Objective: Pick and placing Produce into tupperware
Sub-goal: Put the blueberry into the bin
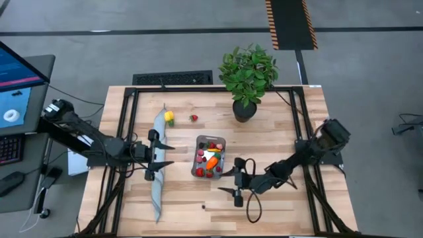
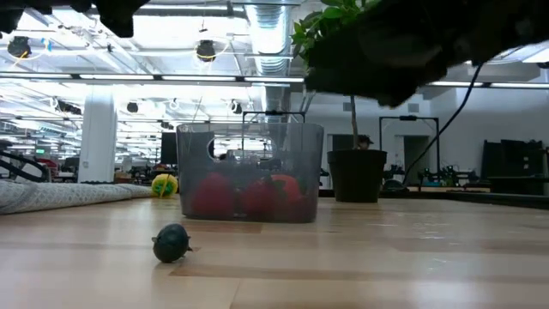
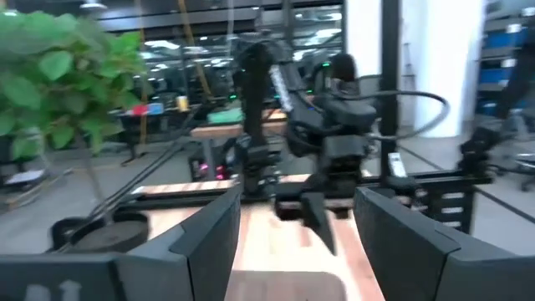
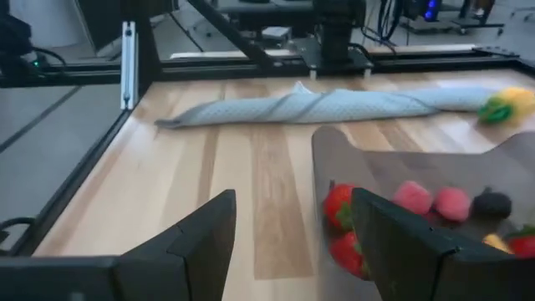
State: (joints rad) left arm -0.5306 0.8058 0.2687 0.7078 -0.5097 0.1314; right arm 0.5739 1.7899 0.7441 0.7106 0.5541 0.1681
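Now both pincers are open and empty: the left pincer (image 1: 157, 155) over the cloth (image 1: 158, 182), the right pincer (image 1: 234, 180) beside the tupperware (image 1: 199, 151) with produce (image 1: 210, 162).

— What do my arms look like from here?
— Both matte black, jointed, each with a looping black cable. The left tool (image 1: 153, 155) and right tool (image 1: 238, 181) each have two flat dark angular fingers.

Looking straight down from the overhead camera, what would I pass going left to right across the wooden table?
Left claw over the long grey cloth → yellow toy piece → loose red berry → clear container of toy produce → right claw. The potted plant sits farther back, overlapping these last ones sideways.
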